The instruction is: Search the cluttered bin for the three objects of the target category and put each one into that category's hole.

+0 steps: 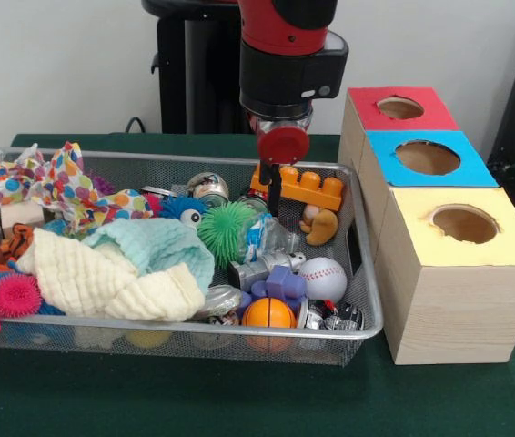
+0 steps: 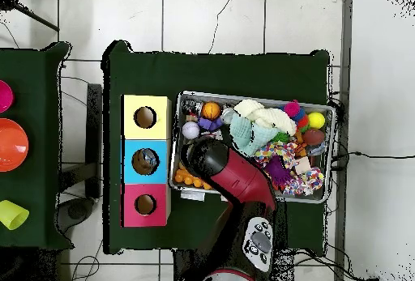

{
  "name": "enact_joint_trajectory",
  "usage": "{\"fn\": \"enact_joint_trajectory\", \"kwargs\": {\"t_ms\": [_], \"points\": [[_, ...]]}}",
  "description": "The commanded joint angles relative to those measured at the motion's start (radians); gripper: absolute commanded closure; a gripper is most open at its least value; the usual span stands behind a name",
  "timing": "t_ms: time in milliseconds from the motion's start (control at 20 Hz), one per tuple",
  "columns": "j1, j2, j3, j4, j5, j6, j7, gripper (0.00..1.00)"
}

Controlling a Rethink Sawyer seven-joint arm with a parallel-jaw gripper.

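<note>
Three holes are seen in the box row [image 1: 449, 228] beside the wire bin [image 1: 367, 300]: red [image 1: 400, 107], blue [image 1: 428, 157], yellow [image 1: 464, 223]. Target category is not given, so the three targets cannot be named; candidates are noted in the bin's box-side half: baseball [image 1: 323, 278], orange ball [image 1: 268, 313], green spiky ball [image 1: 227, 229], orange brick [image 1: 310, 188].

Gripper [image 1: 273, 182] is held low over the bin's far corner nearest the boxes, right at the clear plastic bottle in front of the orange brick. Dark fingers are seen pointing down at the bottle; whether anything is clamped cannot be told, since the arm hides that corner in the overhead view.

Risks, as judged:
- Brick sits against the bin's far rim; the fingers could be jammed on the wire wall.
- Round items could be rolled away when nudged.
- Cloths [image 1: 121, 269] cover the bin's other half, so targets may be buried and missed.
- Wrong hole could be picked with the category unclear.
</note>
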Motion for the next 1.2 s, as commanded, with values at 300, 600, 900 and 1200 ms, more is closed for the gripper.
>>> {"fn": "enact_joint_trajectory", "kwargs": {"t_ms": [300,600,900,1200], "points": [[-0.005,0.057,0.078,-0.071,-0.005,-0.007,0.125,0.00],[-0.007,0.055,0.077,-0.072,-0.001,-0.009,0.130,0.00],[-0.008,0.054,0.079,-0.067,0.003,-0.010,0.133,0.00],[-0.005,0.070,0.089,-0.057,0.011,-0.053,0.143,0.00]]}}
